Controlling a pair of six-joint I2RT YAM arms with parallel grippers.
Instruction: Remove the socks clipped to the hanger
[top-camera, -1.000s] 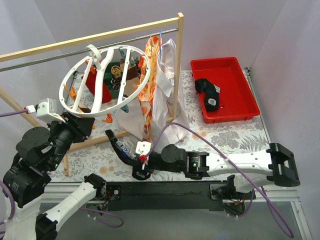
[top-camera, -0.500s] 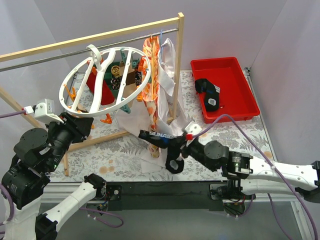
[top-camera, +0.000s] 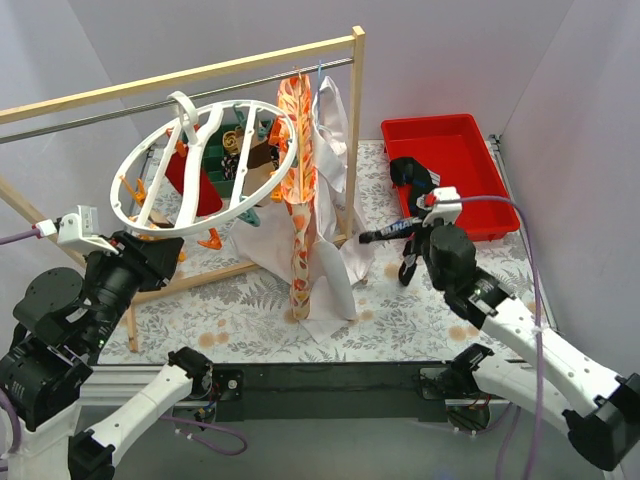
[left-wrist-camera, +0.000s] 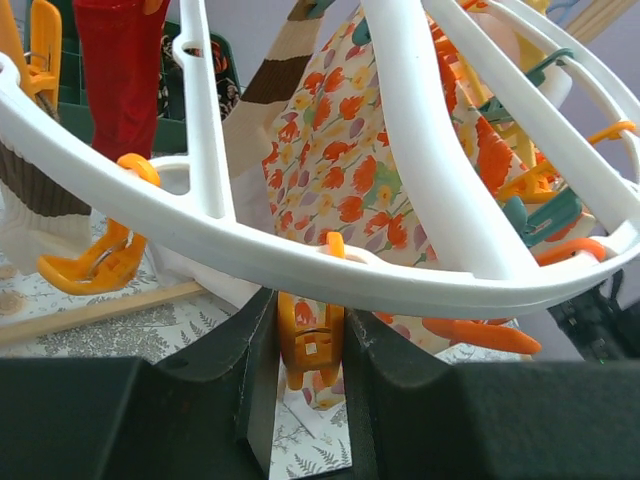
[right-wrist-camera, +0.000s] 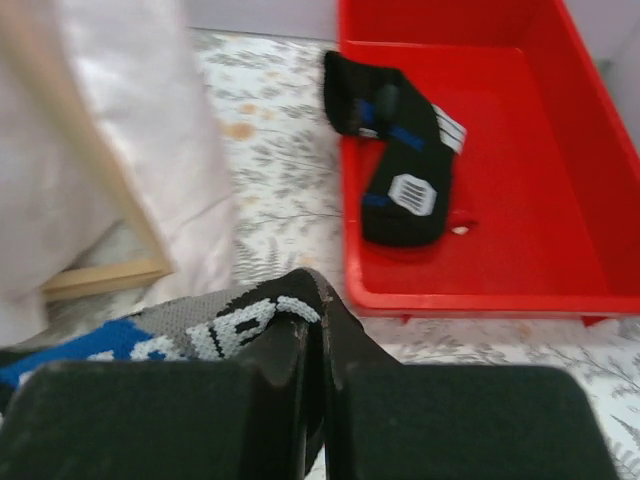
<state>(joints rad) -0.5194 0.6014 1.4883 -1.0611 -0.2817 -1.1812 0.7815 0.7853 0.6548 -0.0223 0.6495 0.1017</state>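
The white round hanger (top-camera: 210, 165) hangs tilted from the rack rail. A red sock (top-camera: 192, 172) and a tan-and-brown sock (top-camera: 258, 150) stay clipped under it; both show in the left wrist view, red (left-wrist-camera: 125, 70) and tan-and-brown (left-wrist-camera: 285, 75). My left gripper (top-camera: 162, 248) sits at the hanger's near rim (left-wrist-camera: 300, 265), its jaws closed on an orange clip (left-wrist-camera: 310, 345). My right gripper (top-camera: 408, 238) is shut on a black sock with blue and white marks (right-wrist-camera: 215, 325), held above the table just left of the red tray (top-camera: 485, 225). Another black sock (top-camera: 415, 185) lies in the tray.
An orange floral garment (top-camera: 298, 180) and a white shirt (top-camera: 335, 150) hang from the wooden rack (top-camera: 357, 120) between the hanger and the tray. The shirt's hem lies on the floral tablecloth (top-camera: 450, 270). The rack's lower bar (top-camera: 215, 272) runs under the hanger.
My right arm has swung from in front of the floral garment to the right, carrying the black sock to beside the red tray. The hanger has tilted a little; the left gripper stays at its rim.
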